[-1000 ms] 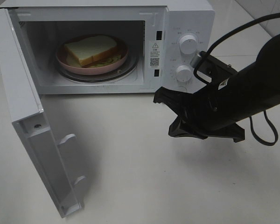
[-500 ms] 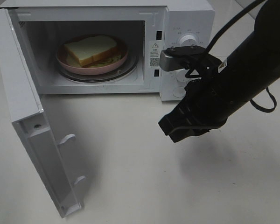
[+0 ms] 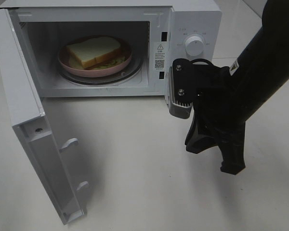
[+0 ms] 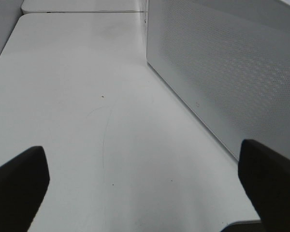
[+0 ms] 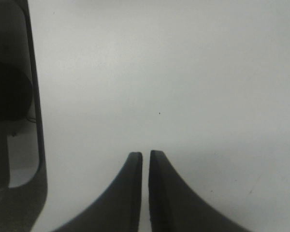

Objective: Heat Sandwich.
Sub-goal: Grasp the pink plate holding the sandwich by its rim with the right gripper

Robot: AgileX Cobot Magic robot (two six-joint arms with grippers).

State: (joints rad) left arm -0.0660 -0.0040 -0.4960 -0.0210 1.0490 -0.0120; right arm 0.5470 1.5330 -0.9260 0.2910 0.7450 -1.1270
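- Sandwich [image 3: 94,51] lay on a pink plate [image 3: 70,64], on the glass turntable inside the microwave [image 3: 192,14]. Thick pale slice on top, yellowish layer showing under its front edge.
- Microwave door [image 3: 24,110] stood wide open, swung out to the left of the exterior view. Nothing sat btwn the cavity mouth and the counter [image 3: 135,183].
- R arm [image 3: 265,72] hung in front of the control panel, below the upper knob [image 3: 194,45], w/ its jaws pointing down at the counter.
- R jaws: pressed nearly together, only a thin slit btwn the fingertips [image 5: 133,162], pinching nothing. In the wrist view we saw just bare counter beneath them.
- Sandwich vs R jaws: well apart. It sat back inside the cavity, the jaws outside, off toward the panel side and nearer the camera.
- L jaws: spread wide and empty, fingertips [image 4: 17,188] at opposite edges of the wrist view.
- L wrist view showed counter and the microwave's perforated door. We couldn't see the sandwich from there, and the L arm was outside the exterior view.
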